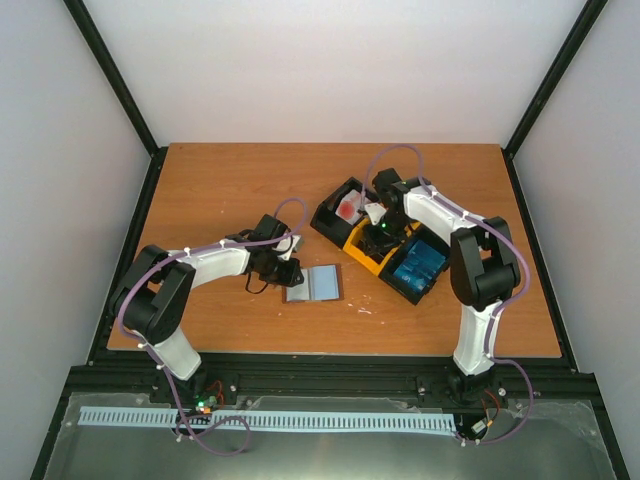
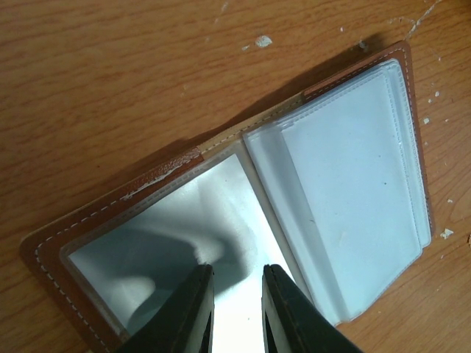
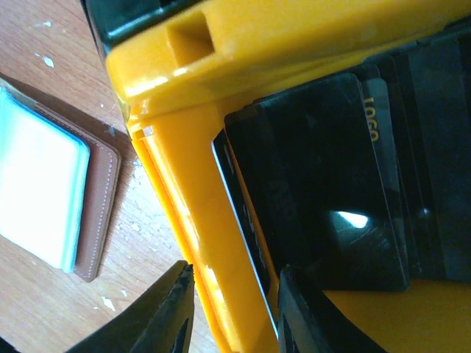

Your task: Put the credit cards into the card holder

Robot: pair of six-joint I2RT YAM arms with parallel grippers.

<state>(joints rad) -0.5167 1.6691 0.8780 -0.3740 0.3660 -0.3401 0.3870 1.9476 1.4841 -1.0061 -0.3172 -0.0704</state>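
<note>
My left pincer (image 2: 237, 279) is narrow and grips nothing, poised over the card holder (image 2: 331, 198), which lies open mid-table. My right pincer (image 3: 237, 287) is half-wide astride the wall of the tray (image 3: 294, 44), at two o'clock from the holder. Black credit cards (image 3: 324, 184) lie inside, and a large blue packet is in the next bay.

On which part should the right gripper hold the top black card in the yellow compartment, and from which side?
Probably its long edge beside the yellow wall, coming straight down from above. The black card lies flat on fanned cards, so its face gives no hold, and that edge sits between the right gripper's open fingers.
</note>
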